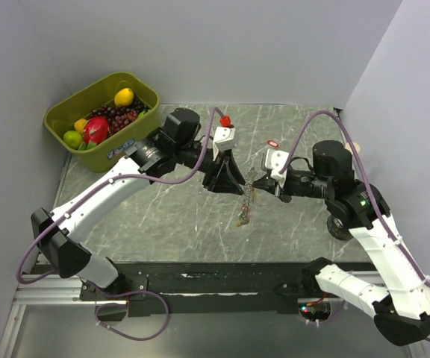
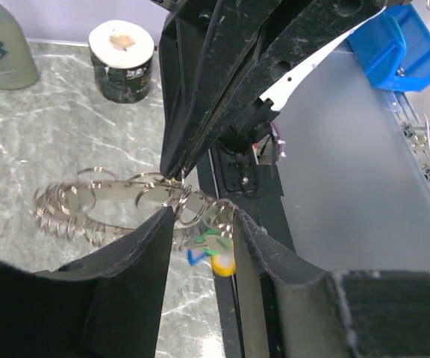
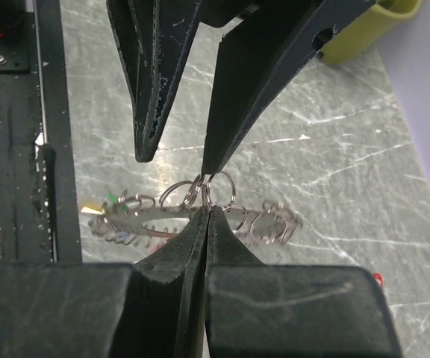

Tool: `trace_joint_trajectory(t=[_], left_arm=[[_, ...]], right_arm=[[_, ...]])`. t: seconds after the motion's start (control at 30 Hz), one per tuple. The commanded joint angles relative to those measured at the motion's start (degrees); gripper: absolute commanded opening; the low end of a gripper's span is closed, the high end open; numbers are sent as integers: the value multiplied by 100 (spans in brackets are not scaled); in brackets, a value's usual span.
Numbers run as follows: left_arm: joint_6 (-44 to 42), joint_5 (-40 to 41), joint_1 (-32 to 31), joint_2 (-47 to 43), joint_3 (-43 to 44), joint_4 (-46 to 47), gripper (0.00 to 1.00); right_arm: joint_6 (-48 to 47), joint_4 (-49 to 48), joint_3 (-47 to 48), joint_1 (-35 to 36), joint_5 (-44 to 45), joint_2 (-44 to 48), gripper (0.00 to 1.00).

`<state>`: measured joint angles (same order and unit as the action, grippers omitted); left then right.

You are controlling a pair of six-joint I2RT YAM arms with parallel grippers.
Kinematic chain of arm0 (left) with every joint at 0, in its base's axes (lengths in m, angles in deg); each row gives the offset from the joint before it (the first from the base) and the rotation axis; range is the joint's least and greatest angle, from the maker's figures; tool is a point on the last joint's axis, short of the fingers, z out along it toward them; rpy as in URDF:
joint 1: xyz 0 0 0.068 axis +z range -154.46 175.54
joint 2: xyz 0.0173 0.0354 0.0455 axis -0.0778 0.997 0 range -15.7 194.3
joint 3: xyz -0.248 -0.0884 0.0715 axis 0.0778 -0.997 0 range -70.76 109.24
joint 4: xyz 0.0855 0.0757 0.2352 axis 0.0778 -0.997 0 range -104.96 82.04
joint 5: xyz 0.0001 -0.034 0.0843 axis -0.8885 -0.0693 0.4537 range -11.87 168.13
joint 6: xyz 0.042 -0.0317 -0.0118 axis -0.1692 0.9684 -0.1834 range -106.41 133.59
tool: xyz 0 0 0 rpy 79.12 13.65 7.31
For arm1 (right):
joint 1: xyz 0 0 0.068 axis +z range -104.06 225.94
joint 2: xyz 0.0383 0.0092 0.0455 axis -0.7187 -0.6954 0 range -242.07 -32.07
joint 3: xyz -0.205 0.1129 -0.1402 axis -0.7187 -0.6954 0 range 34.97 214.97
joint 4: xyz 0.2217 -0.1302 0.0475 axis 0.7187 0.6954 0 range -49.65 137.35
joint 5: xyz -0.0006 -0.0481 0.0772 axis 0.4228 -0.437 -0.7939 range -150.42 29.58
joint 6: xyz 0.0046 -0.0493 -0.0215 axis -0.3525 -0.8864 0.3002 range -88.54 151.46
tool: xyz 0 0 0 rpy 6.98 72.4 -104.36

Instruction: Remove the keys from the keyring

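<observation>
Top external view, green bin (image 1: 53,123) holding fruit (image 1: 95,128), right gripper (image 3: 207,211) clenched on keyring (image 3: 148,211), left gripper (image 2: 202,218) spread apart

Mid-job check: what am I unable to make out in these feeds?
- Top view: silvery metal keyring and small coloured plastic keys too small to count.
- Left wrist view: left end effector's black fingers cover some keys.
- Right wrist view: right end effector, shut on the keyring, hides which loop it pinches; keys blurred.

Even bright light; near jaws blurred (wrist views).
</observation>
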<state>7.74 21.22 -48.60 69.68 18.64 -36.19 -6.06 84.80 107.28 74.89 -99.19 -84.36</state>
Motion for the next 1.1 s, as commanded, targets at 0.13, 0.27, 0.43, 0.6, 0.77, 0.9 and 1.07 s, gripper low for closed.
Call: trace_joint_trajectory(t=[0.13, 0.27, 0.43, 0.6, 0.77, 0.9, 1.07], left_arm=[[-4, -163, -60, 154, 218, 45, 40], [31, -189, -77, 163, 182, 89, 39], [-31, -277, -77, 180, 305, 11, 36], [-13, -392, -86, 180, 314, 1, 25], [13, -523, -86, 180, 262, 28, 25], [-135, -891, -77, 172, 349, -138, 33], [-14, -894, -77, 163, 385, -95, 48]], right_arm=[[-80, -208, 28, -117, -562, 228, 0], [-36, -252, 11, -135, -571, 220, 0], [-107, -173, 11, -144, -633, 176, 0], [-10, -322, -51, -144, -518, 193, 0], [-1, -331, -51, -162, -518, 167, 0], [-36, -358, -103, -162, -448, 158, 0], [-27, -411, -174, -170, -316, 175, 0]])
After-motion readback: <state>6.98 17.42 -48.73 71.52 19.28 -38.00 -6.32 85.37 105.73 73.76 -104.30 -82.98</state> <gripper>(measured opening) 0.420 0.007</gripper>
